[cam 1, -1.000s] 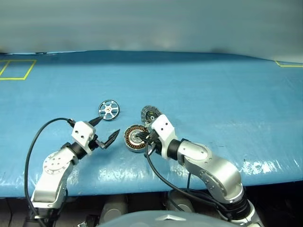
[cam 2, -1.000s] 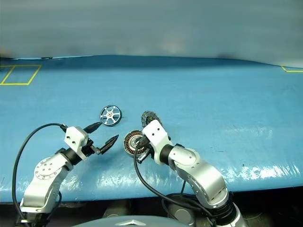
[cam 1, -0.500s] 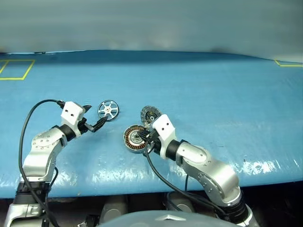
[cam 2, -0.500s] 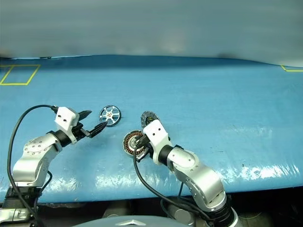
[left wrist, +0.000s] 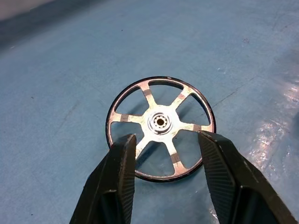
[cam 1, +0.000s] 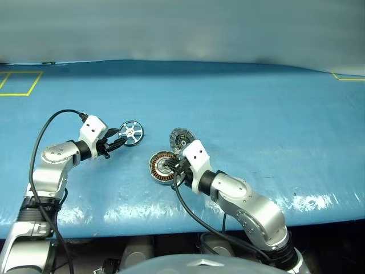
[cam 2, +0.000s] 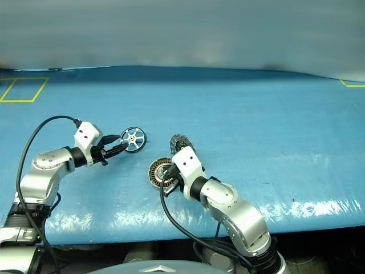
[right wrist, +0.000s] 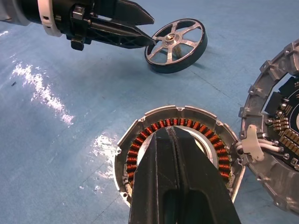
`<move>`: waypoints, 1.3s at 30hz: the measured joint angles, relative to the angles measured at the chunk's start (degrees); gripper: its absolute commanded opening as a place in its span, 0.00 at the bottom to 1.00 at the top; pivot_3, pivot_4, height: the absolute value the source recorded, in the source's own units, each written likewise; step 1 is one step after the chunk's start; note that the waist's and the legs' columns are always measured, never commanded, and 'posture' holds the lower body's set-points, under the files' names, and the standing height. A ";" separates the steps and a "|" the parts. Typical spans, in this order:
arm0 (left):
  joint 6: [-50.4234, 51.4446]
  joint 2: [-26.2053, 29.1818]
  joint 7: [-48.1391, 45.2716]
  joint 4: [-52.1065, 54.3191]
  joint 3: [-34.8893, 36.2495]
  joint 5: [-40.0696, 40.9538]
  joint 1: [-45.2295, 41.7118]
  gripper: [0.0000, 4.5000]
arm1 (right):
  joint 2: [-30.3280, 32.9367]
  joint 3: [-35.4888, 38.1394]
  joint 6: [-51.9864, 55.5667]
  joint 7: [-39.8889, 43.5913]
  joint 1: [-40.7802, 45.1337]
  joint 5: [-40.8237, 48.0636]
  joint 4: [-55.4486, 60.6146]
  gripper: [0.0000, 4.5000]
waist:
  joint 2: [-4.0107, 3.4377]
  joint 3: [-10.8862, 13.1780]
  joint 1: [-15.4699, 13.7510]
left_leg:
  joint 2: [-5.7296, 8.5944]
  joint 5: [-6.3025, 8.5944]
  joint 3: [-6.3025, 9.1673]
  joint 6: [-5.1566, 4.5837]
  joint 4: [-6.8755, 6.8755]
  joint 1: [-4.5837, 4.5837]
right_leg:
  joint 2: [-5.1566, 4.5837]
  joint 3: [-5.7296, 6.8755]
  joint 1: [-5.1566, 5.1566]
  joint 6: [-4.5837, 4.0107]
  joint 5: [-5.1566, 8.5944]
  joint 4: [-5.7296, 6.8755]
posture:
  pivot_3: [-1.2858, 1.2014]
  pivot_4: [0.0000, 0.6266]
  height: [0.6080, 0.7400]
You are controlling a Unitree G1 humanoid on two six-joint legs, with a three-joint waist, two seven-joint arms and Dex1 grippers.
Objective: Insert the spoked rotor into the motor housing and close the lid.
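Two pincers: both low over the blue worktop [cam 1: 256, 108], left one at the wheel, right one at the cup.
Left pincer [left wrist: 166, 151]: fingers part-open, straddling the near rim of the spoked rotor [left wrist: 160, 128] — whether they press on it, I cannot tell.
Spoked rotor: flat on the worktop, at about 10 o'clock from the motor housing [cam 1: 163, 166], a short way apart.
Right pincer [right wrist: 174, 140]: fingers closed together, tips over the centre of the motor housing, copper windings showing around them.
Lid [cam 1: 181, 137]: swung open, tilted up at the housing's edge, at about 1 o'clock from it — inner face showing.
Motor housing: open, windings uncovered, rotor not yet in it.
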State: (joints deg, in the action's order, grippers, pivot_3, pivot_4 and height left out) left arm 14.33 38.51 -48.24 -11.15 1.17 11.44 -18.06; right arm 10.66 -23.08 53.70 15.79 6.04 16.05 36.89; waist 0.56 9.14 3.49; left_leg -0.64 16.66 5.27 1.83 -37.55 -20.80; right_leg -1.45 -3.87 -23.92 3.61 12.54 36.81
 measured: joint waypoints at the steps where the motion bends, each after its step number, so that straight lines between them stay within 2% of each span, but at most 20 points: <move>1: -0.35 0.00 -0.34 -0.83 -0.26 -0.25 -0.59 0.51 | 0.01 0.00 -0.02 -0.01 -0.02 0.00 -0.02 0.00 | 0.00 0.00 0.00 | 0.00 0.00 0.00 0.00 0.00 -0.01 | 0.00 0.00 0.00 -0.02 -0.02 0.00 | 0.52 0.24 1.00; 10: -4.23 -0.08 -3.06 -9.96 -4.10 -4.63 -7.40 0.51 | 0.00 0.01 -0.05 -0.81 -0.15 -0.09 -0.19 0.00 | 0.01 0.00 0.06 | 0.01 0.00 0.02 0.00 0.00 -0.03 | 0.00 0.00 -0.01 -0.04 -0.03 0.01 | 0.52 0.24 1.00; 20: -5.39 -0.27 -4.76 -15.05 -5.52 -6.51 -9.19 0.51 | 0.07 -0.06 -0.22 -0.71 -0.22 -0.05 -0.19 0.00 | 0.01 0.00 0.04 | 0.03 0.00 0.05 -0.01 -0.03 -0.04 | 0.00 0.00 0.00 -0.05 -0.03 0.04 | 0.52 0.24 1.00; 26: -6.14 -0.67 -5.13 -16.05 -5.73 -6.72 -9.78 0.51 | 3.93 -1.56 -5.05 2.16 -1.57 -0.47 -0.21 0.00 | 0.02 0.00 0.00 | 0.04 0.00 0.07 -0.01 -0.06 -0.04 | 0.00 0.00 0.03 -0.05 -0.03 0.05 | 0.52 0.24 1.00; 31: -6.32 -1.16 -5.11 -16.72 -5.73 -6.86 -10.13 0.51 | 4.26 -1.14 -10.00 3.04 -4.65 -0.81 -2.53 0.00 | 0.02 -0.01 -0.03 | 0.05 0.00 0.08 -0.01 -0.13 -0.03 | 0.00 0.00 0.08 -0.01 -0.04 0.06 | 0.52 0.24 1.00; 39: -5.97 -1.24 -5.18 -18.81 -6.96 -8.90 -12.55 0.51 | 3.81 -1.04 -12.18 2.90 -6.39 -1.42 -4.04 0.00 | 0.03 -0.01 -0.08 | 0.05 0.00 0.10 -0.01 -0.27 0.00 | 0.02 0.00 0.15 0.08 -0.02 0.12 | 0.52 0.24 1.00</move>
State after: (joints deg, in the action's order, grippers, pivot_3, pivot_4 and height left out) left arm 8.36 37.27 -53.42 -29.97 -5.78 2.54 -30.61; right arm 14.47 -24.12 41.52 18.69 -0.35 14.63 32.85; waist 0.59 9.13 3.41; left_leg -0.58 16.65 5.38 1.82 -37.82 -20.80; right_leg -1.43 -3.87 -23.76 3.70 12.51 36.93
